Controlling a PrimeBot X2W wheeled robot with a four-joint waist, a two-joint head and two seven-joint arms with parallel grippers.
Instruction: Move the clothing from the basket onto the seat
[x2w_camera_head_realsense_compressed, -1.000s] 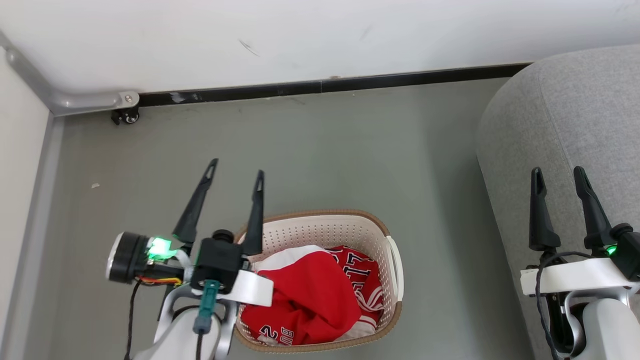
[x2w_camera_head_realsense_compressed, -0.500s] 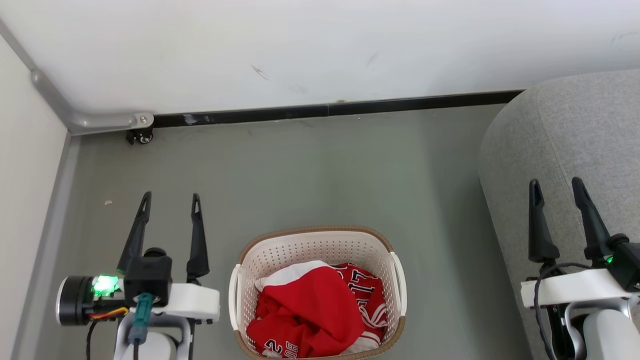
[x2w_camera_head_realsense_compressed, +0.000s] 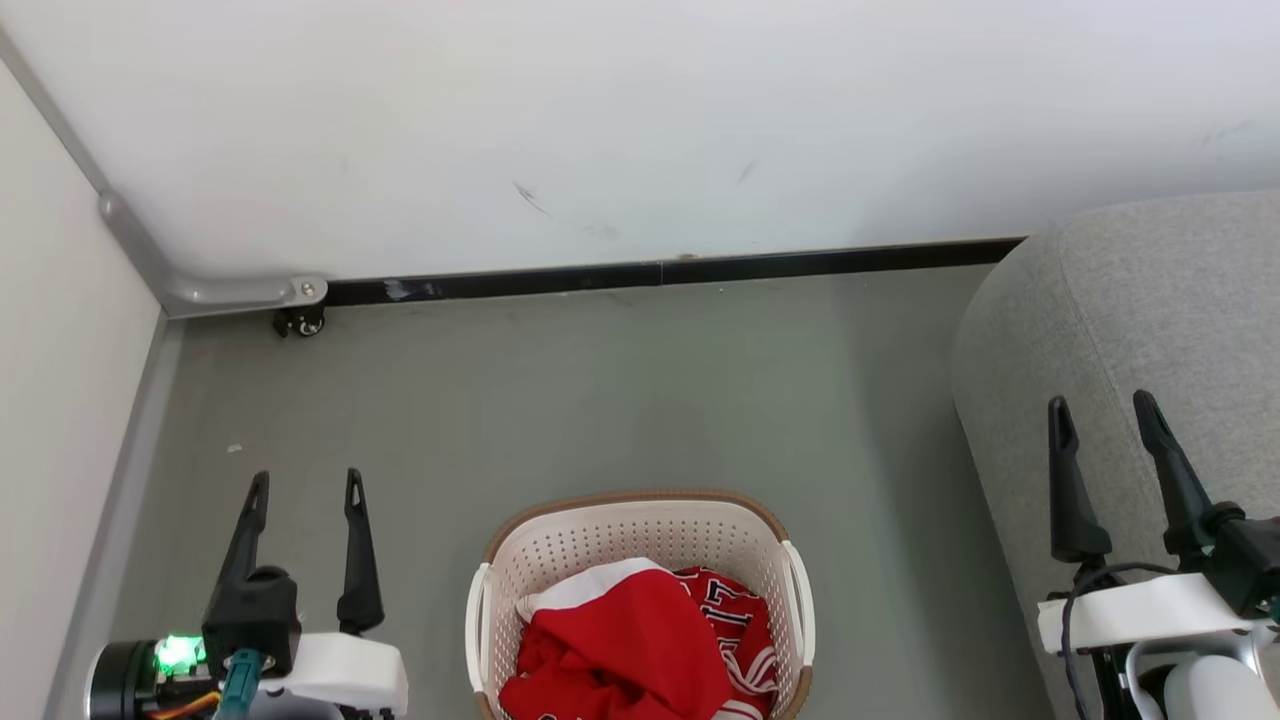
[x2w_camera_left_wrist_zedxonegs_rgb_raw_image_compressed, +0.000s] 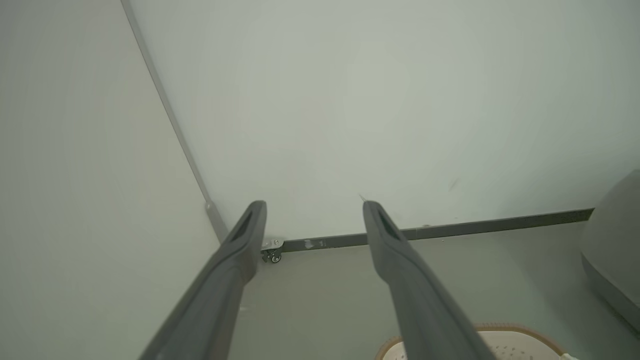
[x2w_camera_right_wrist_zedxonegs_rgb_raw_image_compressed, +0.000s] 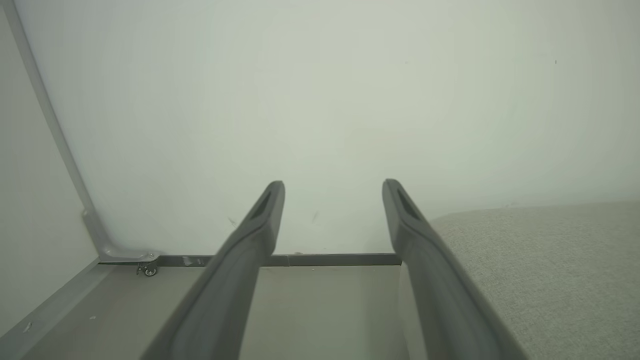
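floor (x2w_camera_head_realsense_compressed: 640, 400): grey, under the basket (x2w_camera_head_realsense_compressed: 640, 497), which holds the clothing (x2w_camera_head_realsense_compressed: 630, 640).
my left tool (x2w_camera_head_realsense_compressed: 305, 480): jaws apart, empty, pointing toward the wall (x2w_camera_head_realsense_compressed: 640, 120), beside the basket.
my right tool (x2w_camera_head_realsense_compressed: 1100, 402): jaws apart, empty, above the seat (x2w_camera_head_realsense_compressed: 1150, 300).

Left pincer (x2w_camera_head_realsense_compressed: 306, 478) has swung off the basket (x2w_camera_head_realsense_compressed: 620, 535) to its left

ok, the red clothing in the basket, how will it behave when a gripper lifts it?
Probably floppy: the clothing lies crumpled in folds in the basket, so it should sag and trail from a pinch. Likely light for its bulk, thin-looking fabric. A plain red piece seems heaped over a lettered one, so lifting one may drag the other along.
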